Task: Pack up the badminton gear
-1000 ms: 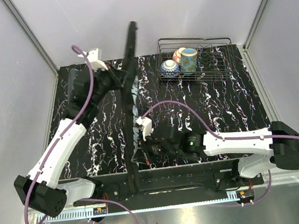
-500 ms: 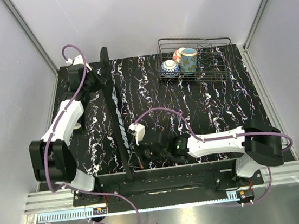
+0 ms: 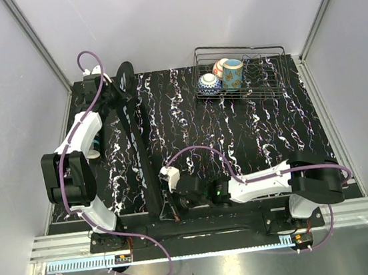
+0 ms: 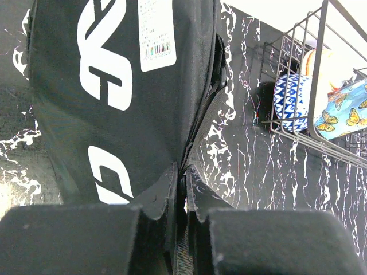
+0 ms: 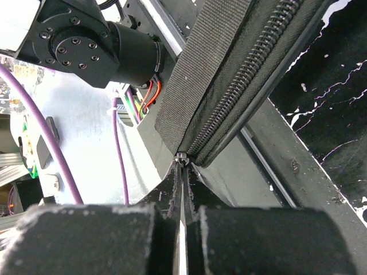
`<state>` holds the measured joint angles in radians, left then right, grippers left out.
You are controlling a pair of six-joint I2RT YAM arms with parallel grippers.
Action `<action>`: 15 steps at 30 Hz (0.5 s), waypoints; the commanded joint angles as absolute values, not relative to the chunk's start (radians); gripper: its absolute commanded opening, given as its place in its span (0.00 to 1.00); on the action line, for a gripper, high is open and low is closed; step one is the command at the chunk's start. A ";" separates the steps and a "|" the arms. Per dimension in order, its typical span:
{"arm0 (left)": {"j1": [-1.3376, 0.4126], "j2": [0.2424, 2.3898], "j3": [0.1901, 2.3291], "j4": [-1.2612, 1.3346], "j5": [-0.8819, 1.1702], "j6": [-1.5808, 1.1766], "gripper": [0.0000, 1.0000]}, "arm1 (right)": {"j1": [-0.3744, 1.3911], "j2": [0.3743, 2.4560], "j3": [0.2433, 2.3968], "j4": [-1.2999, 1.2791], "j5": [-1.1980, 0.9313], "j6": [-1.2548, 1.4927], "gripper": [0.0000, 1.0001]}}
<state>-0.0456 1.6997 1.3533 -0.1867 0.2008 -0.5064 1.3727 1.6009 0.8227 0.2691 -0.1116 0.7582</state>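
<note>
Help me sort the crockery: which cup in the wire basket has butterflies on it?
The turquoise cup, rightmost in the top view; the others are a blue-and-white patterned cup and an orange-and-cream one.

Desk (image 3: 269, 120): black top with white marble-style veining, evenly lit, soft shadows. Plain pale grey wall panels (image 3: 176, 18) on three sides, aluminium posts (image 3: 37, 45) at the back corners. Near edge: slotted aluminium rail (image 3: 46, 248), then brushed metal sheet (image 3: 221, 274).
</note>
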 commanded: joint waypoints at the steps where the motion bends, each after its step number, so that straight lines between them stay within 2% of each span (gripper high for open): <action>1: -0.008 1.680 1.442 0.078 0.123 -0.537 0.00 | 1.436 1.629 0.805 0.252 -0.265 0.799 0.00; 4: -0.008 1.680 1.485 -0.035 0.046 -0.555 0.00 | 1.440 1.654 0.776 0.262 -0.226 0.819 0.00; 6: -0.006 1.680 1.493 -0.061 0.057 -0.557 0.00 | 1.439 1.657 0.799 0.175 -0.164 0.810 0.00; 7: -0.008 1.678 1.490 -0.057 0.092 -0.554 0.00 | 1.439 1.646 0.808 0.149 -0.150 0.804 0.04; 8: -0.014 1.681 1.489 -0.061 0.107 -0.546 0.00 | 1.439 1.628 0.821 0.114 -0.108 0.792 0.25; 11: -0.041 1.707 1.517 -0.150 0.094 -0.505 0.00 | 1.428 1.510 0.853 -0.021 0.027 0.755 0.53; 13: -0.052 1.752 1.558 -0.198 0.074 -0.494 0.00 | 1.411 1.419 0.873 -0.113 0.095 0.736 0.59; 15: -0.060 1.788 1.587 -0.235 0.086 -0.497 0.10 | 1.382 1.337 0.887 -0.222 0.165 0.712 0.64</action>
